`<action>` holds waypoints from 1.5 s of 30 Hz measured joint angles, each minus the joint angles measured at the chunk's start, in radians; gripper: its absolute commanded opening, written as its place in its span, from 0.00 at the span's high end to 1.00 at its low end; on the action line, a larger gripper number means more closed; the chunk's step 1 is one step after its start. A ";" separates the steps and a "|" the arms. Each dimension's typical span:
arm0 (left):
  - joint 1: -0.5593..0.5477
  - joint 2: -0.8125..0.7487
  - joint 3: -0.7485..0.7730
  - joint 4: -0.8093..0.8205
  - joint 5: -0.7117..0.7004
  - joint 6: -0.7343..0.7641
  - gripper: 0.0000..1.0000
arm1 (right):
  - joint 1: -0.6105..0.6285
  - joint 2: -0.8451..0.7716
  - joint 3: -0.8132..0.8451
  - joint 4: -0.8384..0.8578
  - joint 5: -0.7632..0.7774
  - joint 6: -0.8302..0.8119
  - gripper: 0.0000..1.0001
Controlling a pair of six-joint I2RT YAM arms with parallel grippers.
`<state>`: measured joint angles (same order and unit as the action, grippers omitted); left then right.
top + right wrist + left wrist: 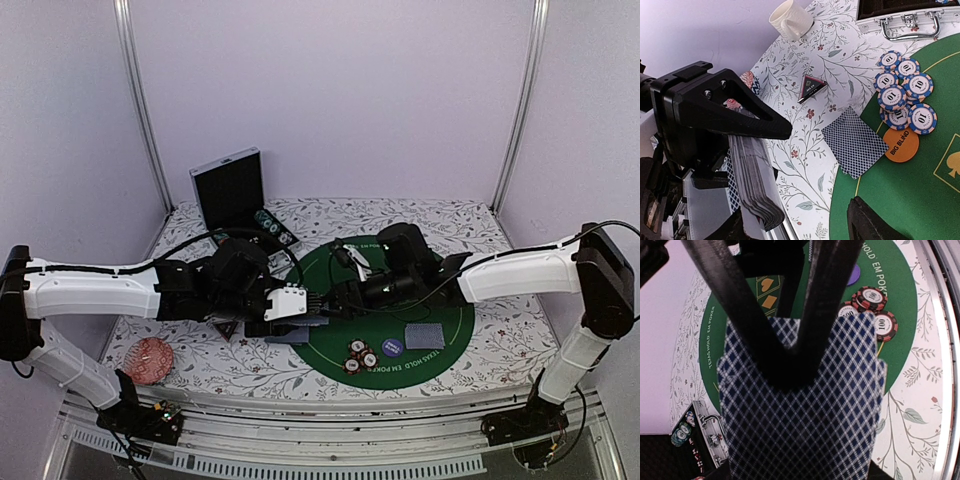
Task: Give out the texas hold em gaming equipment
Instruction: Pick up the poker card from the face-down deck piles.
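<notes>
My left gripper point(312, 316) point(786, 371) is shut on a deck of blue-diamond-backed playing cards point(800, 425). The deck's edge also shows in the right wrist view point(756, 186), just left of my right gripper point(342, 292) point(801, 216), which is open and empty over the mat edge. Two cards point(855, 142) lie at the rim of the green poker mat point(440, 300). Blue 10 chips point(905, 95), an orange BIG BLIND button point(901, 145) and a black triangular marker point(812, 89) lie nearby. Red-black 100 chips point(871, 299) point(360, 355), a purple button point(392, 347) and more cards point(423, 335) lie on the mat.
An open metal chip case point(230, 188) point(905, 20) stands at the back left. A cream mug point(791, 20) sits on the floral cloth. A red patterned round object point(152, 358) lies front left. Both arms meet over the mat's left half.
</notes>
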<state>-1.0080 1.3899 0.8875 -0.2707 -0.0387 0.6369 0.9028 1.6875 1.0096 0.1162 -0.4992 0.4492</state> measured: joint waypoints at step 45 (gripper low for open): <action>0.000 0.000 0.000 0.002 -0.023 -0.005 0.47 | -0.105 -0.425 -0.021 -0.346 0.058 -0.109 0.98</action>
<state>-1.0080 1.3899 0.8875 -0.2684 -0.0612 0.6315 0.7975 1.2621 0.9890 -0.2295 -0.4408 0.3401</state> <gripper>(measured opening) 0.534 0.024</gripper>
